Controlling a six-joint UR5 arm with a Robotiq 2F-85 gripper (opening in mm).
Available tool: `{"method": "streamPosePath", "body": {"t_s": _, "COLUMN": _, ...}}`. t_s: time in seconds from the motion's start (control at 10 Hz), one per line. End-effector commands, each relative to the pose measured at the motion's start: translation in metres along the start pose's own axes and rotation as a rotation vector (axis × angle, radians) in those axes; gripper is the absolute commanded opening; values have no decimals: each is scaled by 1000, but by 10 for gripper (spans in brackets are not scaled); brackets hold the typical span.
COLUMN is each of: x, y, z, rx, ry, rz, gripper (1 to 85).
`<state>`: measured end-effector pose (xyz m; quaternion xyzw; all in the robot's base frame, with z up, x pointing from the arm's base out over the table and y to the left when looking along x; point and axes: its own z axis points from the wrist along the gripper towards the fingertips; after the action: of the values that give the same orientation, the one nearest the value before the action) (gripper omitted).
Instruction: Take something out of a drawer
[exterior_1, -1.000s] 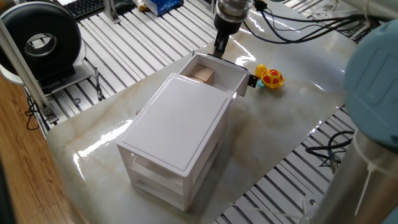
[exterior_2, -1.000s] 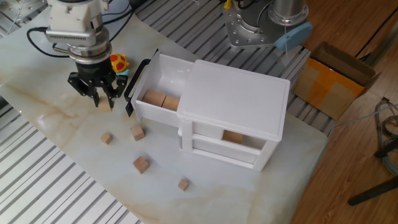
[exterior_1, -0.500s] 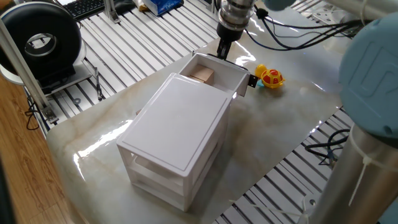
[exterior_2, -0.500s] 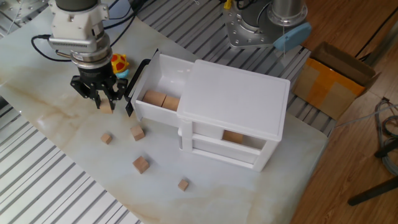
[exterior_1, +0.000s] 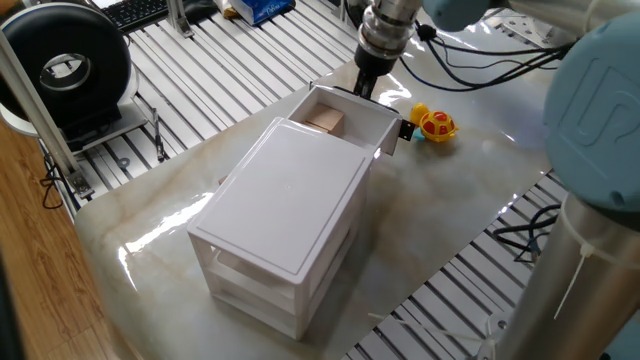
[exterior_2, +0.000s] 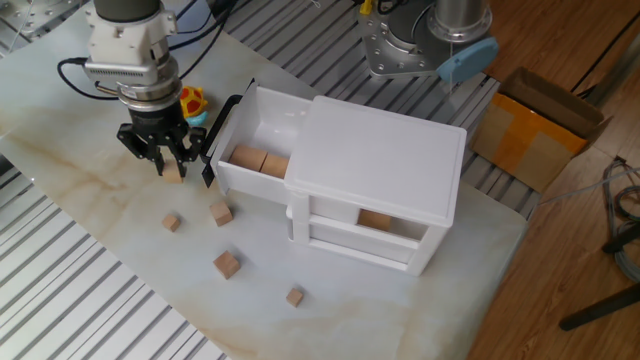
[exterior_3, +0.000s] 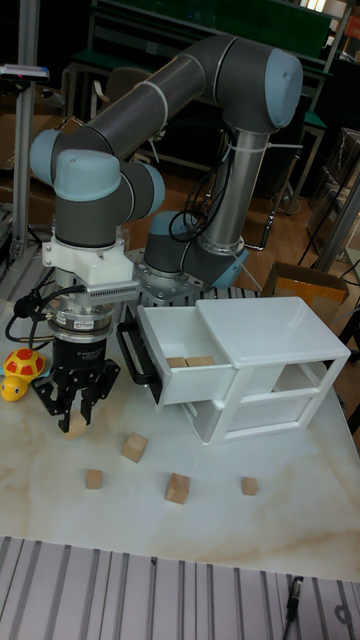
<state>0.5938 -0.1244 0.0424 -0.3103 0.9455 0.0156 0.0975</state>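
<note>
The drawer (exterior_2: 262, 140) stands pulled out of the top of the white two-drawer box (exterior_2: 375, 165), reaching toward the left of the frame in the other fixed view, and two wooden blocks (exterior_2: 258, 160) lie side by side inside it against its near wall. Just left of its black front handle (exterior_2: 218, 135), the gripper (exterior_2: 163, 165) points straight down at the marble tabletop (exterior_2: 90, 225), its fingers closed around a small wooden cube (exterior_3: 73, 427) that sits at or just above the surface; whether it touches the table I cannot tell. A yellow and red toy (exterior_2: 191, 102) lies behind the gripper. Four more loose cubes (exterior_2: 221, 213) are scattered on the table below the drawer, toward the lower centre of the frame. Another wooden block (exterior_2: 375, 220) shows through the upper side opening of the box.
</note>
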Motion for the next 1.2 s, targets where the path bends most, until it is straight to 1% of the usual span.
{"method": "streamPosePath", "body": {"t_s": 0.0, "x": 19, "y": -3, "z": 0, "rx": 2, "ry": 39, "rz": 9, "gripper": 10}}
{"method": "streamPosePath", "body": {"t_s": 0.1, "x": 27, "y": -4, "z": 1, "rx": 5, "ry": 53, "rz": 23, "gripper": 10}}
{"method": "streamPosePath", "body": {"t_s": 0.2, "x": 34, "y": -4, "z": 2, "rx": 7, "ry": 54, "rz": 34, "gripper": 10}}
{"method": "streamPosePath", "body": {"t_s": 0.3, "x": 40, "y": 0, "z": 3, "rx": -7, "ry": 62, "rz": 52, "gripper": 10}}
{"method": "streamPosePath", "body": {"t_s": 0.4, "x": 47, "y": 1, "z": 3, "rx": -9, "ry": 79, "rz": 65, "gripper": 10}}
{"method": "streamPosePath", "body": {"t_s": 0.5, "x": 52, "y": -1, "z": 5, "rx": -2, "ry": 89, "rz": 73, "gripper": 10}}
{"method": "streamPosePath", "body": {"t_s": 0.6, "x": 53, "y": -1, "z": 5, "rx": 0, "ry": 91, "rz": 74, "gripper": 17}}
{"method": "streamPosePath", "body": {"t_s": 0.7, "x": 52, "y": -1, "z": 5, "rx": 0, "ry": 89, "rz": 74, "gripper": 120}}
{"method": "streamPosePath", "body": {"t_s": 0.8, "x": 51, "y": -1, "z": 5, "rx": -3, "ry": 88, "rz": 74, "gripper": 200}}
{"method": "streamPosePath", "body": {"t_s": 0.9, "x": 51, "y": -1, "z": 5, "rx": -3, "ry": 88, "rz": 76, "gripper": 213}}
{"method": "streamPosePath", "body": {"t_s": 1.0, "x": 50, "y": 0, "z": 5, "rx": -4, "ry": 87, "rz": 78, "gripper": 283}}
{"method": "streamPosePath", "body": {"t_s": 1.1, "x": 48, "y": 4, "z": 5, "rx": -20, "ry": 77, "rz": 79, "gripper": 393}}
